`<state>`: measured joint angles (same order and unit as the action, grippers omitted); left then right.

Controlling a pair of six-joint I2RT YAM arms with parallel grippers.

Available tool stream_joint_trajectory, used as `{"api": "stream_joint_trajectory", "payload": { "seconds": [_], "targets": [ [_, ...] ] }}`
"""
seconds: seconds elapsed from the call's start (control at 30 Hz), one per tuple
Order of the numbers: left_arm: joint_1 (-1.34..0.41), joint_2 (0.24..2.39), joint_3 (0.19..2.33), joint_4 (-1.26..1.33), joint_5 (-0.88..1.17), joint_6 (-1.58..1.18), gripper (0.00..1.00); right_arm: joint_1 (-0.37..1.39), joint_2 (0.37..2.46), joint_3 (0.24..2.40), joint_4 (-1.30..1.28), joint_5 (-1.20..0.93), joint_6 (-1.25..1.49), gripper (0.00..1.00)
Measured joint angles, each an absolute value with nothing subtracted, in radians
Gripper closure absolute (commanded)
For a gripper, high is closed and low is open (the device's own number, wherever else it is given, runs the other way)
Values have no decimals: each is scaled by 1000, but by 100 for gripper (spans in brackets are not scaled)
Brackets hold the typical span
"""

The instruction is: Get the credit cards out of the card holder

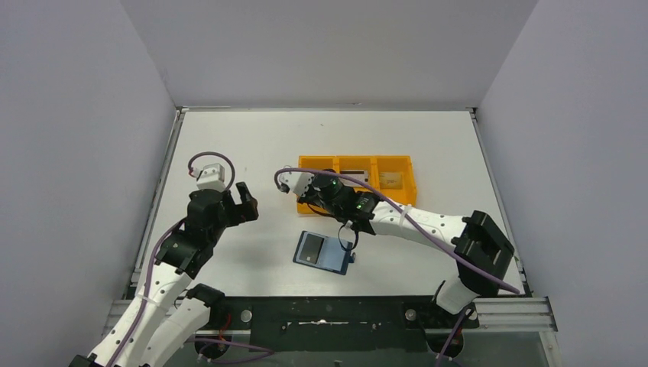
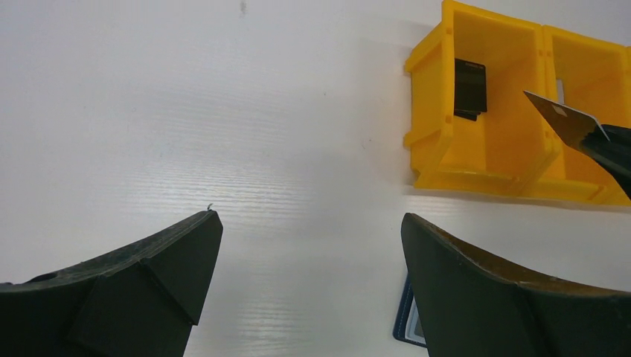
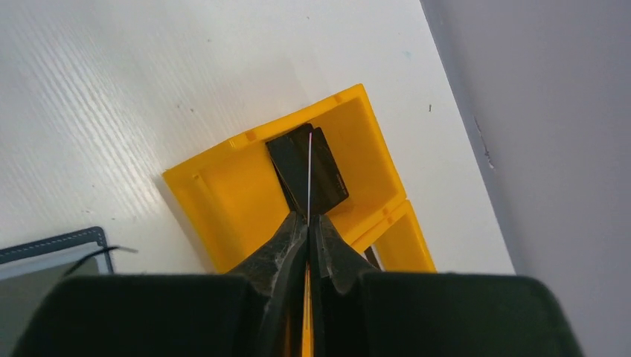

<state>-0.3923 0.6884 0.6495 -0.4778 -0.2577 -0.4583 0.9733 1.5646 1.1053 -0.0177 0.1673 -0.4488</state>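
So, looking down at a white tabletop [image 1: 252, 138] with an orange plastic three-compartment tray [image 2: 425, 104] toward the back. Got the right gripper [image 3: 309, 219] over the tray's left compartment, fingers pressed together on a thin silver-grey credit card [image 2: 565, 117] with a small chip on it, gripped by one end and sticking out tilted above that compartment. From the right wrist view, seeing that card only edge-on, as a pale line. Right under it, inside the same compartment, spotting a couple of flat black cards [image 3: 327, 171] lying overlapped and slightly fanned. Also making out something greyish in the middle compartment and something tan in the right one, too small to call.

Then spotting the dark navy-blue bifold card holder [image 1: 336, 256] lying open flat on the table just in front of the tray, blue-grey inside facing up, dark rectangle on its left half. Can't tell whether card or pocket.

Over on the left, got the left gripper [image 2: 311, 218] hovering above the table, well apart from tray and wallet, black fingers [image 2: 149, 297] spread wide.
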Motion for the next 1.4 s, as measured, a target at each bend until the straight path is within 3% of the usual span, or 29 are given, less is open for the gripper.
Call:
{"api": "stream_joint_trajectory", "payload": {
  "seconds": [0.3,1.4],
  "targets": [
    [-391,665,649,-474,-292,-458,7,945,1687,1205,-101,147,-664,100],
    [-390,527,649,-483,-389,-459,6,817,1961,1337,-76,67,-828,100]
  ]
}}
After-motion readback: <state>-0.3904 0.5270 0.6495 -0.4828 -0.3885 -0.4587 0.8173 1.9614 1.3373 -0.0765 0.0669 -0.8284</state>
